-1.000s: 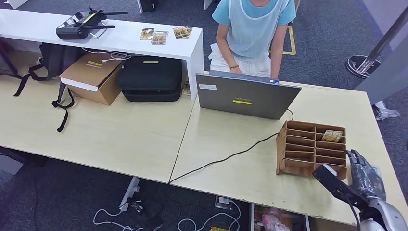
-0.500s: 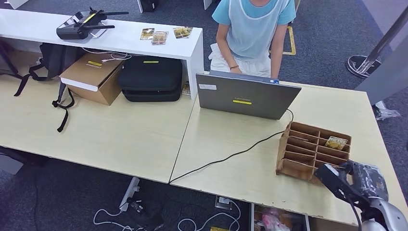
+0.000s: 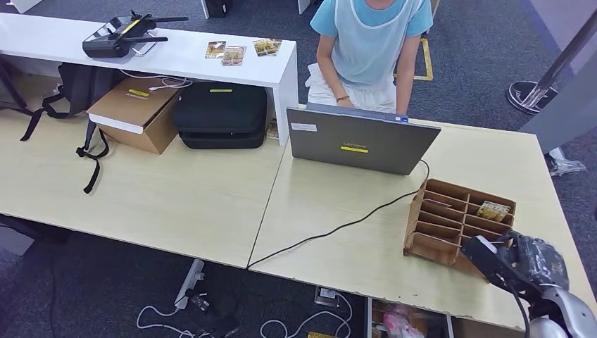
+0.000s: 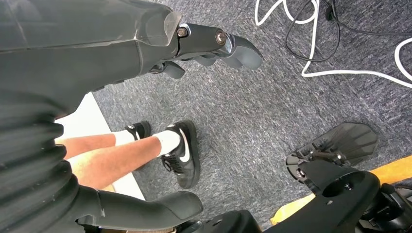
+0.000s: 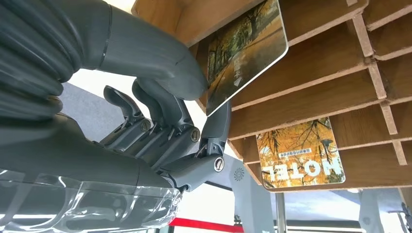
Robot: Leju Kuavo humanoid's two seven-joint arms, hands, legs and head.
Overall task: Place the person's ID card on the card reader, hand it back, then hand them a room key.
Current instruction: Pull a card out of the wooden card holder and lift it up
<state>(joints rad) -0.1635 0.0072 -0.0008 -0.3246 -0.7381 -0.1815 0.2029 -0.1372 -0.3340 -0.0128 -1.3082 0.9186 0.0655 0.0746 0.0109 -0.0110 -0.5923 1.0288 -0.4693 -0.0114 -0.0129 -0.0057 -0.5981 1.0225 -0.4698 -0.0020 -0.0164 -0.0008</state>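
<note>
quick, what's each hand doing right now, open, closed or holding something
Left hand: open, holding nothing, hanging above the carpet.
Right hand: pinches a room key card between thumb and finger, at the wooden card rack.

The pale wood-grain laminate counter looks smooth and matt, and at its four o'clock corner stands the brown pigeonhole rack of raw, unvarnished board, its cut edges rough and fibrous in the right wrist view. The autumn-print room key card pinched by the right hand is glossy plastic with a thin white rim, like the second "HOTEL" card in a slot beside it, while that hand is matt grey plastic with small bright metal pins. The grey laptop lid at twelve o'clock has a dull, brushed sheen, and the floor is rough blue-grey carpet.
</note>
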